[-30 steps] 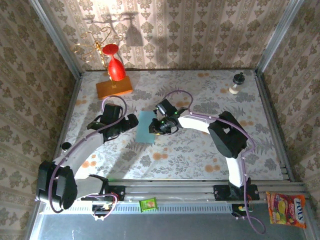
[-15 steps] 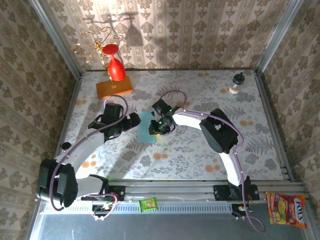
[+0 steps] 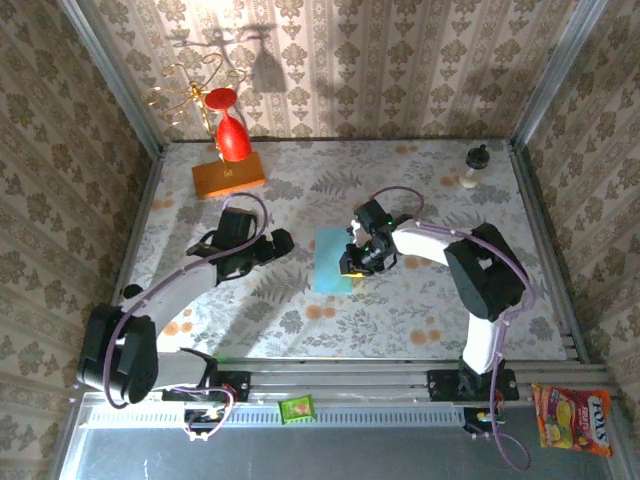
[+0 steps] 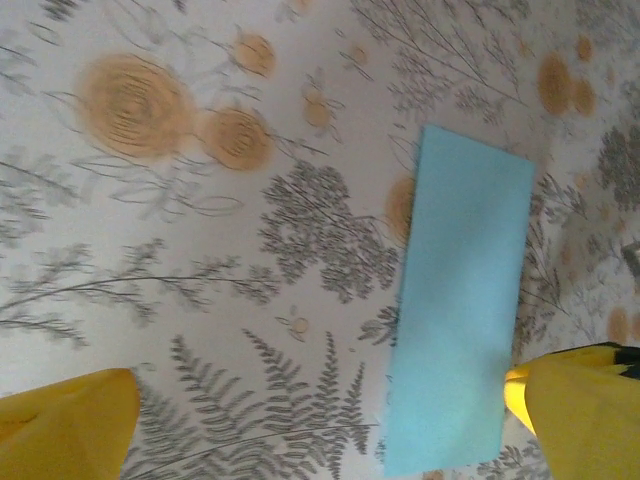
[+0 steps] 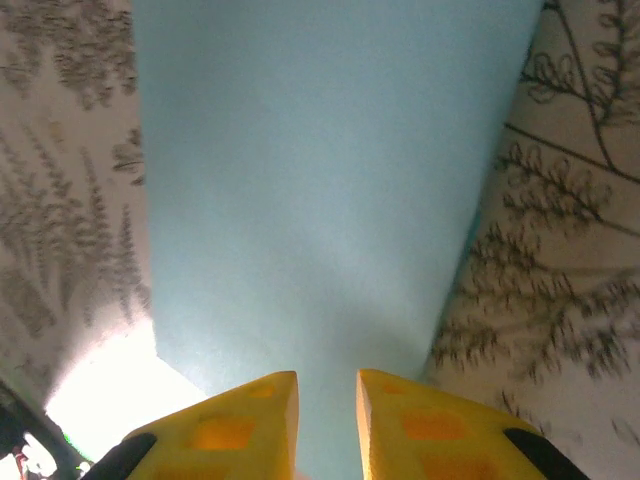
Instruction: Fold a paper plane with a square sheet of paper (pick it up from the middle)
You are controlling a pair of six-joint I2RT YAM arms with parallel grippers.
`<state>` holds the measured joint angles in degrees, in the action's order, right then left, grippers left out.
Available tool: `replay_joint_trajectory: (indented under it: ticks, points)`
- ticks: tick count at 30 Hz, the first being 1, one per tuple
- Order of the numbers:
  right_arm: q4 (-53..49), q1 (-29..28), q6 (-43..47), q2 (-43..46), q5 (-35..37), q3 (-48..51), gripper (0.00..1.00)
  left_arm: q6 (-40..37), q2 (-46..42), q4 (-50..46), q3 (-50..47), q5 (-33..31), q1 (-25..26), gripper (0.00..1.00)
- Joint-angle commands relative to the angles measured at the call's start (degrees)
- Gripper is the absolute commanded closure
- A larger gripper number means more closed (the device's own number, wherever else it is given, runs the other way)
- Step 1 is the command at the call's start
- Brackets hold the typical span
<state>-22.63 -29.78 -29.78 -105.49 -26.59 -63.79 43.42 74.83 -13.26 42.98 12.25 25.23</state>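
Note:
The square sheet of paper (image 3: 330, 262), light blue and lying as a narrow folded rectangle, rests mid-table. My right gripper (image 3: 352, 262) sits at its right edge. In the right wrist view the paper (image 5: 330, 180) runs in under the right gripper (image 5: 327, 420), whose yellow fingers stand a narrow gap apart on it. My left gripper (image 3: 280, 243) hovers wide open just left of the sheet. In the left wrist view the paper (image 4: 460, 310) lies flat ahead, near the right-hand finger of the left gripper (image 4: 325, 430). No paper plane shape shows.
An orange block (image 3: 229, 176) with a red glass (image 3: 231, 135) stands at the back left, beside a gold wire stand (image 3: 180, 95). A small hourglass (image 3: 474, 166) is at the back right. A green packet (image 3: 296, 408) and a sweets bag (image 3: 572, 420) lie off the table's near edge.
The right gripper has travelled to the right and the blue paper went with it. The left gripper followed a little to the right, still open.

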Motion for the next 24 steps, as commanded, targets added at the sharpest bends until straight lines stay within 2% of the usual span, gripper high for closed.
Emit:
replay_joint_trajectory:
  ticks: [1, 4, 9, 21, 24]
  points:
    - [6.03, 1.02, -6.23, 4.96, -1.11, 1.19, 0.74, 2.63, 2.89, 4.2, 0.31, 3.21, 3.26, 0.0]
    - [9.51, 2.37, -10.66, 4.28, 0.22, 2.31, 0.73, 4.47, 5.62, 7.87, 0.39, 5.32, 4.96, 0.01]
    - [8.99, 2.97, -12.22, -0.71, -1.62, -0.46, 0.74, 7.76, 9.38, 12.99, -0.23, 8.39, 6.53, 0.06]
    - [8.32, 3.72, -12.93, -6.06, 0.18, -0.93, 0.78, 7.58, 13.88, 9.47, 2.91, 10.05, 7.28, 0.19]
    - [7.63, 3.85, -12.89, -7.13, 0.56, -0.81, 0.78, 7.99, 14.39, 9.6, 3.07, 10.6, 7.53, 0.25]
